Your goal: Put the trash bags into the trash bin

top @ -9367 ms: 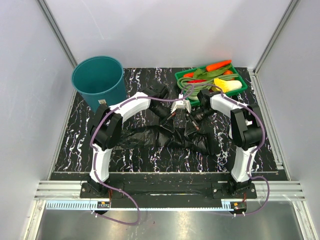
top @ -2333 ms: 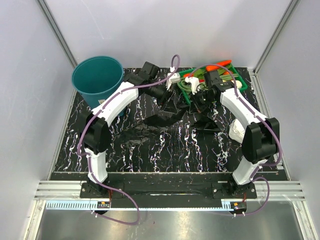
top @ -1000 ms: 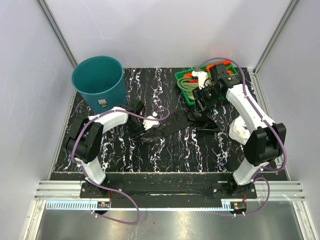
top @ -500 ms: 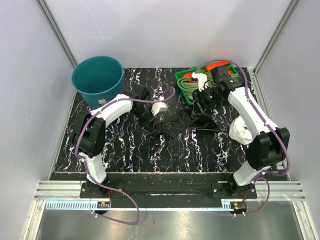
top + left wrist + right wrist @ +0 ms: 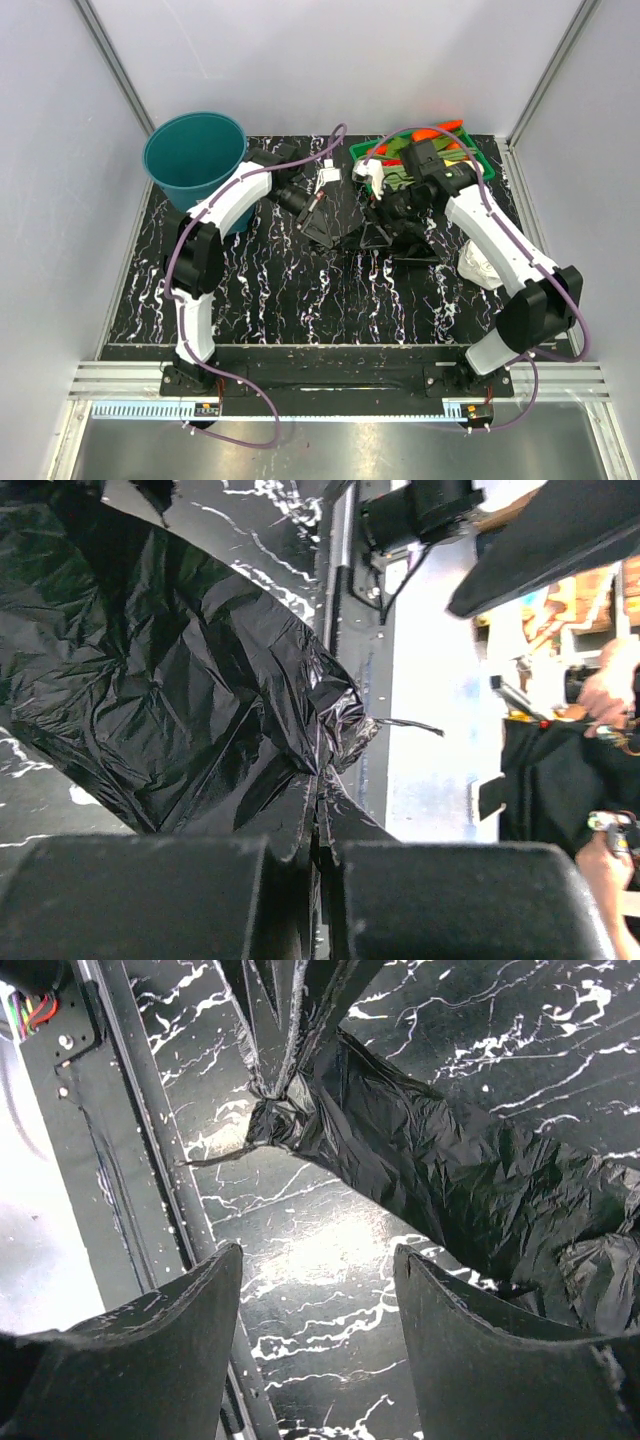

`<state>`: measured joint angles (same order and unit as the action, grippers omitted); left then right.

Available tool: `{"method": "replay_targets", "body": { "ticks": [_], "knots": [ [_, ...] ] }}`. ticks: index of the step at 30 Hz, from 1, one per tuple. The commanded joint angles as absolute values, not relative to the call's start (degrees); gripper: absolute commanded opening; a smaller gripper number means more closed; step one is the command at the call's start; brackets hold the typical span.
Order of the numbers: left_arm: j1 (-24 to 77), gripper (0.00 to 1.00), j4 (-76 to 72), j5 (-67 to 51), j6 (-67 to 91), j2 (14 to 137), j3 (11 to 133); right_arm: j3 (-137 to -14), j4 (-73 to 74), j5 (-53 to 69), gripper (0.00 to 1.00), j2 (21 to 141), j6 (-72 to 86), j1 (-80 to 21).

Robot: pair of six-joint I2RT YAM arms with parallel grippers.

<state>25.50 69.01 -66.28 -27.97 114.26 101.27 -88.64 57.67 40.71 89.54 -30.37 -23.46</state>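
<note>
The trash bags are glossy black film. One stretch [image 5: 335, 226] hangs from my left gripper [image 5: 313, 208], lifted off the mat near the middle back. In the left wrist view the jaws of my left gripper [image 5: 322, 815] are pinched shut on a gathered fold of that black bag [image 5: 170, 680]. More black film [image 5: 405, 240] lies crumpled on the mat under my right gripper [image 5: 385, 208]. My right gripper [image 5: 320, 1300] is open with only mat between its fingers, and the bag [image 5: 430, 1160] stretches past, above and to the right of them. The teal trash bin [image 5: 195, 160] stands at the back left, left of my left arm.
A green tray [image 5: 482, 172] of vegetables sits at the back right, just behind the right wrist. A white wrinkly wad [image 5: 480, 265] lies at the right beside the right arm. The black marbled mat [image 5: 300, 300] covers the table, with metal rails along its near edge.
The left gripper closed on the black film and carried it up and toward the back, drawing the bag off the mat. The right gripper rose and opened wider.
</note>
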Motion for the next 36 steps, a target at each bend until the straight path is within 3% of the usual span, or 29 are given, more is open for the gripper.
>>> {"method": "replay_targets", "body": {
  "ticks": [1, 13, 16, 18, 20, 22, 24, 28, 32, 36],
  "knots": [
    [25.3, 0.00, 79.4, -74.6, -33.7, 116.6, 107.2, -85.6, 52.3, 40.3, 0.68, 89.6, -34.4, -25.1],
    [25.4, 0.00, 83.7, -75.8, -38.0, 116.2, 107.2, -84.1, 44.1, 41.9, 0.69, 95.0, -36.1, -26.9],
    [25.4, 0.00, 83.8, -76.3, -38.1, 115.7, 107.1, -83.8, 42.5, 42.3, 0.64, 95.2, -35.2, -27.7],
    [25.4, 0.00, 84.0, -76.5, -38.7, 115.5, 107.1, -83.2, 41.6, 42.7, 0.49, 94.7, -33.9, -28.0],
    [25.3, 0.00, 84.3, -76.5, -39.5, 115.4, 107.1, -82.4, 40.1, 43.1, 0.23, 93.8, -32.2, -28.2],
    [25.2, 0.00, 84.4, -76.4, -39.7, 115.3, 107.1, -82.0, 39.8, 42.8, 0.08, 92.6, -31.1, -28.2],
    [24.6, 0.01, 84.3, -76.5, -40.1, 115.4, 107.1, -81.6, 39.7, 42.3, 0.00, 91.6, -30.2, -28.2],
    [23.1, 0.07, 83.6, -76.3, -39.9, 115.8, 107.2, -80.9, 39.4, 41.6, 0.00, 90.5, -26.7, -28.2],
    [21.2, 0.24, 81.6, -74.2, -38.8, 114.6, 106.8, -81.6, 40.1, 41.6, 0.00, 90.6, -23.6, -28.2],
    [19.3, 0.49, 75.6, -70.6, -35.2, 110.4, 104.4, -82.8, 42.2, 43.2, 0.00, 91.2, -22.7, -28.2]
  ]
}}
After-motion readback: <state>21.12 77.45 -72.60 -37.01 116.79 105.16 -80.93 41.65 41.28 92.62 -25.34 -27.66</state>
